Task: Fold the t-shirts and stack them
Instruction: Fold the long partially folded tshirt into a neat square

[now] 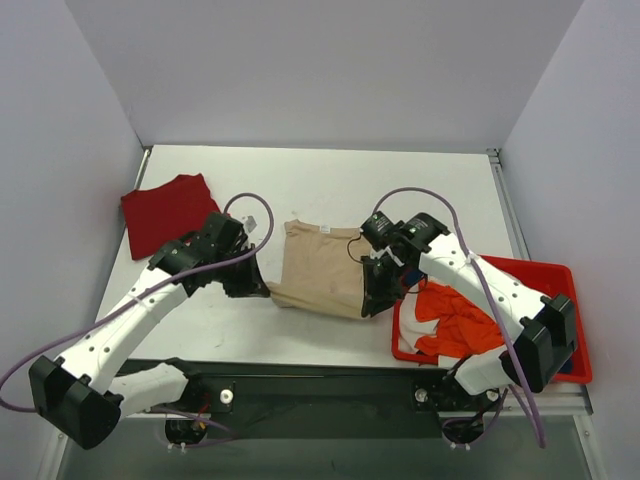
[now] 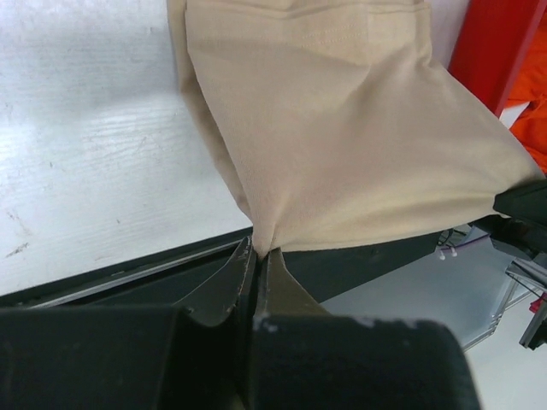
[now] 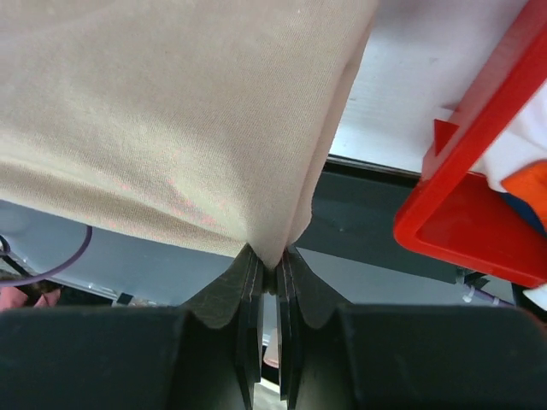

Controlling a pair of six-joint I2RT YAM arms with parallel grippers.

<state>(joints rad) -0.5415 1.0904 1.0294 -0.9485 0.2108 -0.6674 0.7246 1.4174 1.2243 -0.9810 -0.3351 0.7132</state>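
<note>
The beige t-shirt (image 1: 320, 262) lies partly folded in the middle of the table, its near edge stretched between both grippers. My left gripper (image 1: 262, 290) is shut on its near left corner; the left wrist view has the cloth (image 2: 342, 128) pinched at the fingertips (image 2: 259, 249). My right gripper (image 1: 372, 305) is shut on the near right corner, and the beige cloth (image 3: 171, 111) fans up from that gripper (image 3: 272, 265). A dark red t-shirt (image 1: 168, 212) lies folded at the far left. Orange (image 1: 462, 320) and white (image 1: 425, 345) t-shirts lie crumpled in the bin.
A red plastic bin (image 1: 560, 270) stands at the near right, close beside the right gripper and the shirt's right edge (image 3: 461, 222). The table's near edge runs just under both grippers. Grey walls close in the back and sides.
</note>
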